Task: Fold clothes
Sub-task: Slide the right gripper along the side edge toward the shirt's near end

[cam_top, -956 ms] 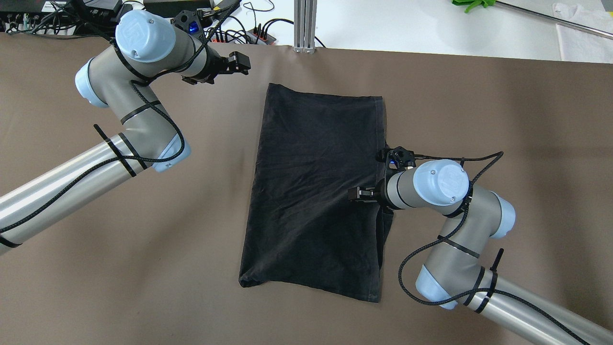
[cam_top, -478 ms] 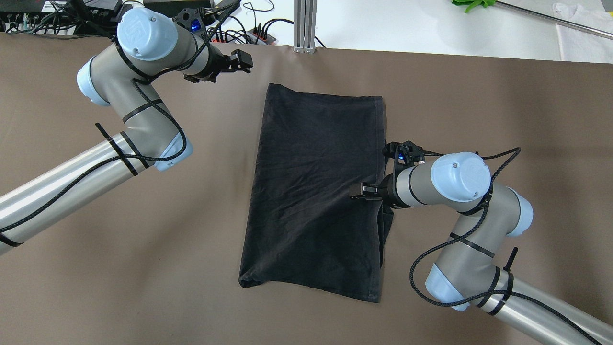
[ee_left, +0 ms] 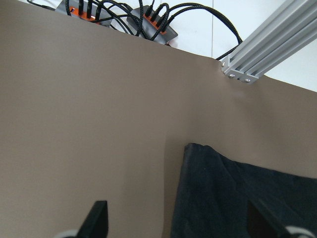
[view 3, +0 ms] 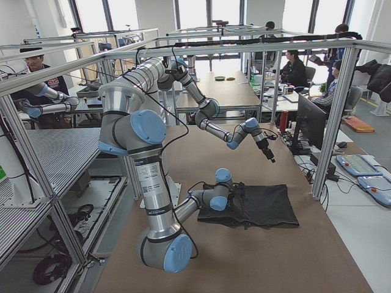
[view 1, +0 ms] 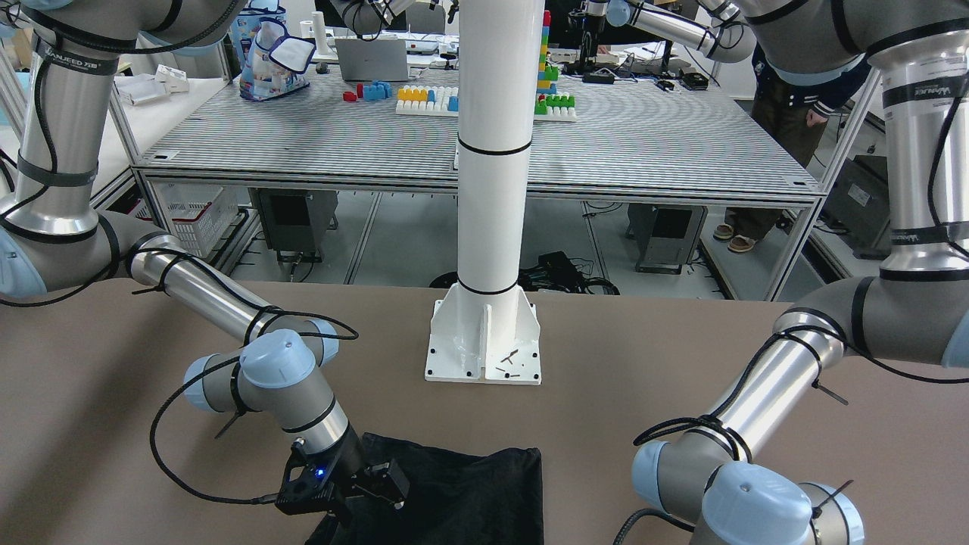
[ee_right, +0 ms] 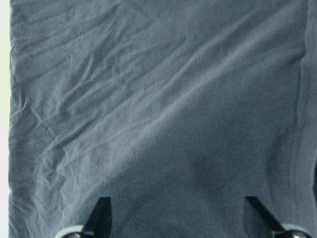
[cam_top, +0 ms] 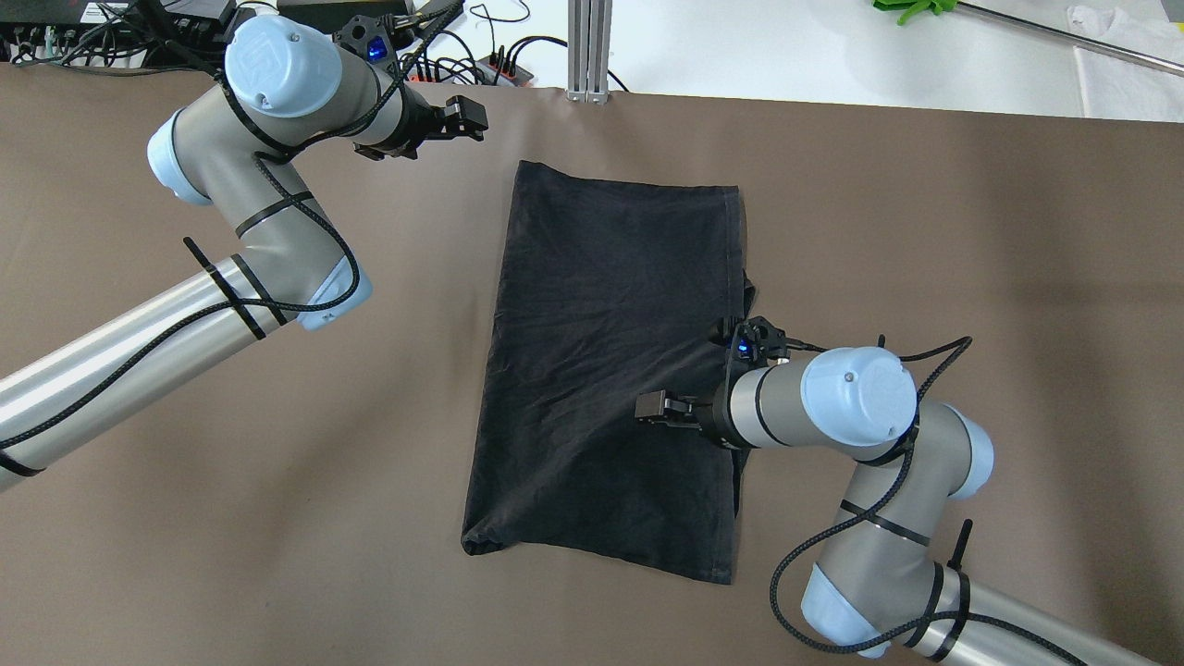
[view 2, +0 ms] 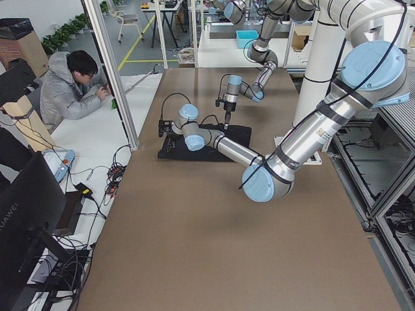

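The black garment (cam_top: 610, 370) lies folded flat in a rough rectangle on the brown table, with creases across it. It also shows in the front view (view 1: 469, 492). My right gripper (cam_top: 652, 407) is open and empty over the garment's right half, a little in from its right hem. In the right wrist view (ee_right: 178, 218) the fabric (ee_right: 158, 99) fills the frame between the spread fingertips (ee_right: 101, 213). My left gripper (cam_top: 467, 118) is open and empty over bare table beyond the garment's far left corner (ee_left: 198, 148), apart from it.
The white pole's base plate (view 1: 484, 348) stands on the table's robot side. An aluminium post (cam_top: 589, 51) and a power strip with cables (cam_top: 481, 65) sit at the far edge. A seated person (view 2: 71, 84) is beside the table in the left view.
My right gripper has moved left and toward the robot's side, further in over the garment. The left arm has barely moved. The garment lies the same.
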Controlling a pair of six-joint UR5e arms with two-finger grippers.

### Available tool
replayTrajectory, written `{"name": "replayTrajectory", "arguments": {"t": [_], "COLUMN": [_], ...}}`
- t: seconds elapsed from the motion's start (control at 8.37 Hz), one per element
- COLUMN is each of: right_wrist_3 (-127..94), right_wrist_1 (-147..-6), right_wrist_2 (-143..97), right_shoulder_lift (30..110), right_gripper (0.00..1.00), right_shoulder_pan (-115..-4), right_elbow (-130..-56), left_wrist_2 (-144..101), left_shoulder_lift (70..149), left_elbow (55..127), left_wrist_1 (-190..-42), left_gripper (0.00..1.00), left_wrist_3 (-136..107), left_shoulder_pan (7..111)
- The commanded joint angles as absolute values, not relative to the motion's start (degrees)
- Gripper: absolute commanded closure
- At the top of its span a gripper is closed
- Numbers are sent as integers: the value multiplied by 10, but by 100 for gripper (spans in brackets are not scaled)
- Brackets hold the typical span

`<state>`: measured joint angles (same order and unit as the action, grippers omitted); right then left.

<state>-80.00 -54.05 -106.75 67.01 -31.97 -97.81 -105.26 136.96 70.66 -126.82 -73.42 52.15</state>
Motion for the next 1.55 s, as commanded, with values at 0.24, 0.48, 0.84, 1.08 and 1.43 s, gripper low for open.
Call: {"name": "replayTrajectory", "arguments": {"t": [0.24,0.48,0.84,1.08,1.43], "right_wrist_3": [-800,-796,-795,-795,-805], "right_wrist_1": [-523,-519,-519,-516,-504], "right_wrist_2": [-1032,-1031,-1033,-1034,-1040], "right_shoulder_lift": [690,694,701,711,715], "right_gripper": [6,6,6,6,6], "right_shoulder_pan": [-281,-293,-308,-310,-311], "right_elbow": [-972,-970,-956,-956,-990], "left_wrist_2": [-1050,-1021,-1021,-1021,-1020], "left_shoulder_lift": [1369,1371,1371,1371,1375], "left_elbow": [706,707,709,711,711], "left_wrist_1": [-1268,-1267,-1267,-1267,-1267], "left_gripper": [0,0,0,0,0], "left_wrist_3": [-733,-737,-737,-737,-736], "left_shoulder_pan": [518,503,503,503,503]}}
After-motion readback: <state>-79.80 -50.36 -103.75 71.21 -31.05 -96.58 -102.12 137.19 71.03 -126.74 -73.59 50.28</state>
